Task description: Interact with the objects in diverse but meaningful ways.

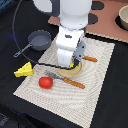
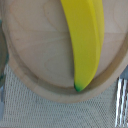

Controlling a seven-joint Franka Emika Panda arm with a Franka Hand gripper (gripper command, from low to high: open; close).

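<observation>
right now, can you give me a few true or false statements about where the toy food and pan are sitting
1. The banana lies on the round wooden plate. True.
2. The cheese wedge sits inside the frying pan. False: it lies on the dark table, at the mat's edge.
3. The red tomato rests on the woven mat. True.
4. The fork is on the plate. False: it lies on the mat beside it.
</observation>
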